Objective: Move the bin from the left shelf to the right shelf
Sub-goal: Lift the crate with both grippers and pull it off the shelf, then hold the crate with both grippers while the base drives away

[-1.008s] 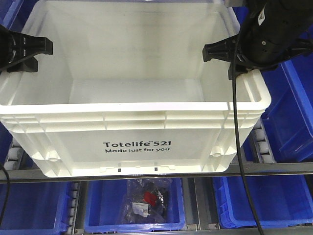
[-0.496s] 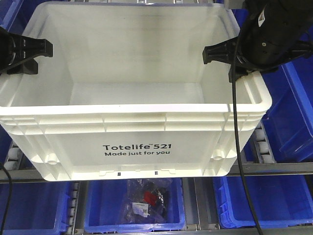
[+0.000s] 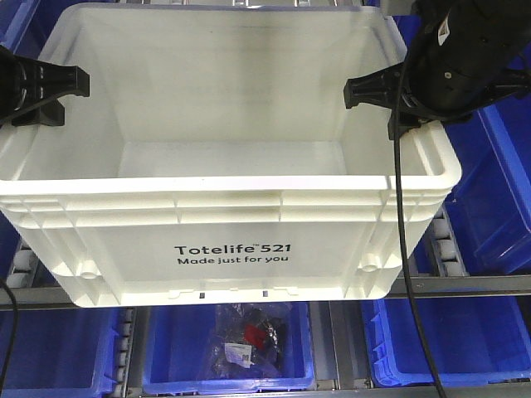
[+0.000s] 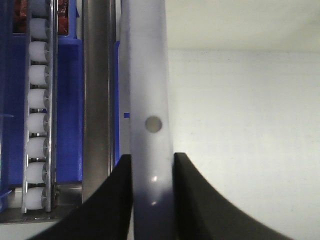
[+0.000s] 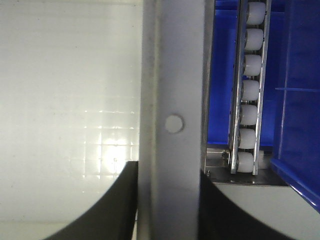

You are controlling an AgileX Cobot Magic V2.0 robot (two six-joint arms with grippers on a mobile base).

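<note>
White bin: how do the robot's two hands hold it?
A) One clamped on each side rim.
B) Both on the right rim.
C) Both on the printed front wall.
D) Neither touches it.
A: the left hand clamps the left rim of the bin, the right hand its right rim.

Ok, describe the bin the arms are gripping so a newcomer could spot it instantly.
Find the roller rack stacked with blue bins. Front and centre is the bin, an open-topped tote. It alone is white, much larger than its neighbours, and printed Totelife 521.
</note>
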